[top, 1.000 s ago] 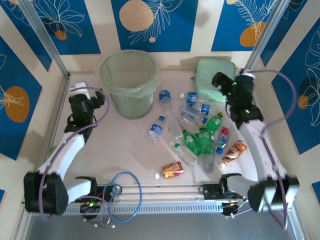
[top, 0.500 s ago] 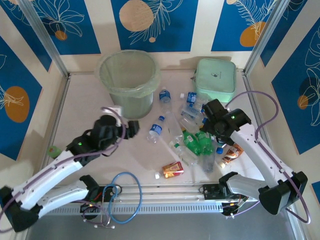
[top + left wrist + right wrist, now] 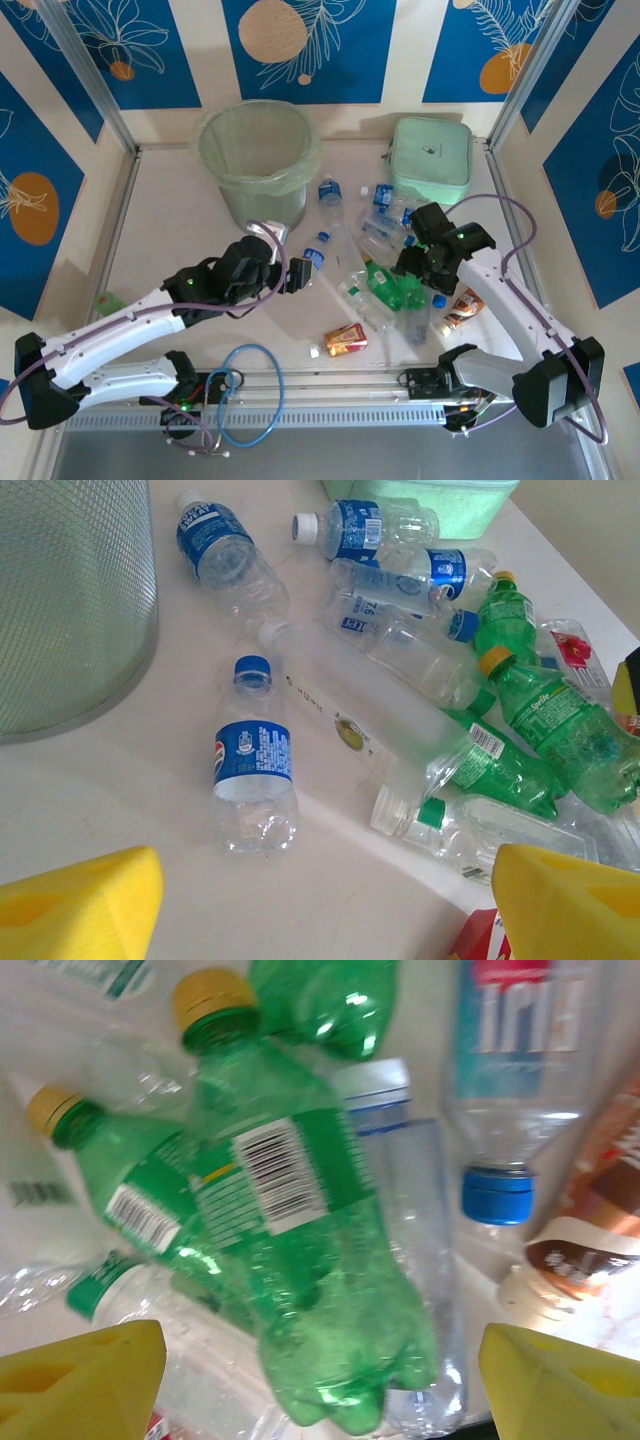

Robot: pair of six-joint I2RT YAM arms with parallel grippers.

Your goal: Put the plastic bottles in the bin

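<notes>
The left gripper (image 3: 325, 905) hovers with its jaws spread wide and nothing between them, only bare table (image 3: 120, 800) under the gap. Just ahead of that gap, a little toward the left finger, a clear blue-labelled bottle (image 3: 255, 780) lies on its side, blue cap pointing away from the jaws and apart from its neighbours. Farther out on the left-finger side stands the bin (image 3: 70, 600); ahead and toward the right finger lies the heap of plastic bottles (image 3: 385, 285), none of them in the bin as far as can be seen. The right gripper (image 3: 320, 1380) also has its jaws wide and grips nothing: its fingers flank the base of a green bottle (image 3: 300, 1250) without touching it, yellow cap pointing away. That bottle rests across other bottles, with a clear white-capped one (image 3: 400, 1180) touching it on the right-finger side. These look empty, so probably very light, thin-walled and smooth: likely to dent, slide or roll under a pinch. The best hold is probably across the body at the label, not at the narrow neck, and pulling the green one may shift those under it
</notes>
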